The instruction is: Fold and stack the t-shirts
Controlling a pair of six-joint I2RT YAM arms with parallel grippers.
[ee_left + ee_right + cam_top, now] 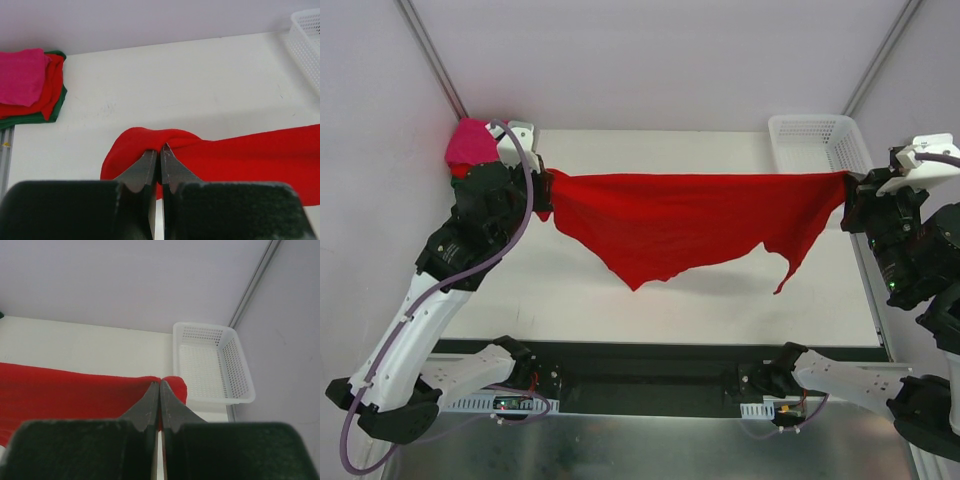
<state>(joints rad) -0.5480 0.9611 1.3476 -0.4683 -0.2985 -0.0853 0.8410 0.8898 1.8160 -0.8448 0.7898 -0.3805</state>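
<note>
Seen from overhead, the bright red t-shirt (680, 225) hangs stretched across the middle of the table (570, 300), held up by its two upper corners. Its top edge runs nearly straight from 9 o'clock to 3 o'clock. The lower edge sags toward 6 o'clock in two uneven points, the deeper one left of centre, and a shadow lies on the table beneath it.

The left gripper (545, 190), at 9 o'clock, has its fingers pressed together on a bunched fold of the shirt's left corner; the left wrist view shows the cloth humped just past the fingertips. The right gripper (850, 195), at 3 o'clock, is likewise pinched tight on the right corner, with a small flap of red showing beyond its tips in the right wrist view.

At 10 o'clock, in the table's far left corner, sits a pile of folded shirts: a hot pink shirt (20, 75) on top, a red shirt (52, 85) under it and a dark green shirt (30, 119) at the bottom. At 2 o'clock a white lattice basket (815, 140) stands at the far right corner, just beyond the right gripper.
</note>
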